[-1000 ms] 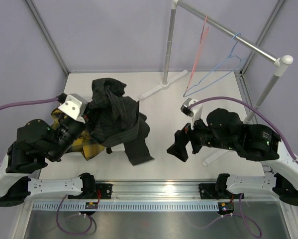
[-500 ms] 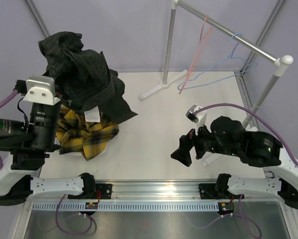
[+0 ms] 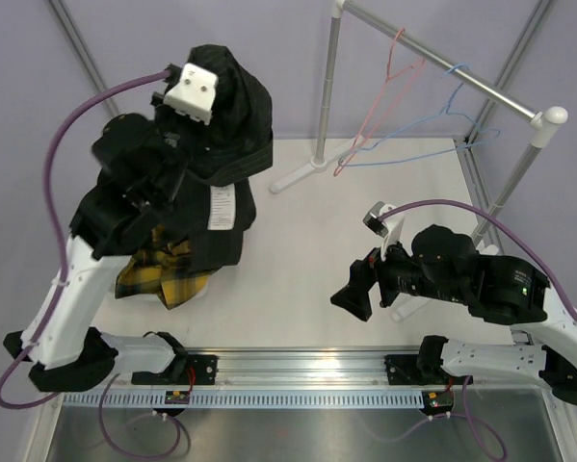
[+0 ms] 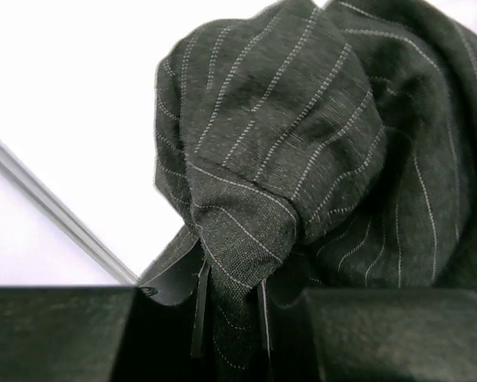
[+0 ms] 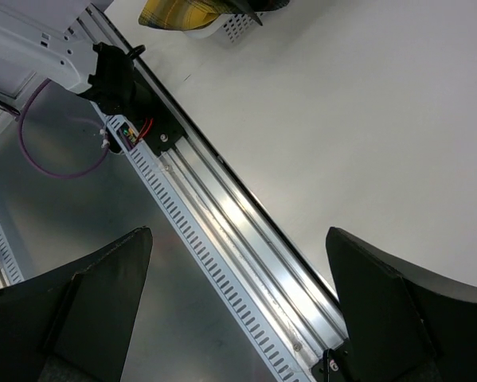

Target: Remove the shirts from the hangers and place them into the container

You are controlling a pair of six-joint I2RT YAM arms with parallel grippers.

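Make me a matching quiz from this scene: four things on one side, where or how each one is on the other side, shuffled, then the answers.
Things:
1. black striped shirt
2. plaid shirt
3. pink hanger
4. right gripper

States:
A. open, holding nothing
B. lying in the container
C. held up, pinched in the left gripper
D. bare, hooked on the rail

Pairs: 1-C, 2-B, 3-D, 4-A
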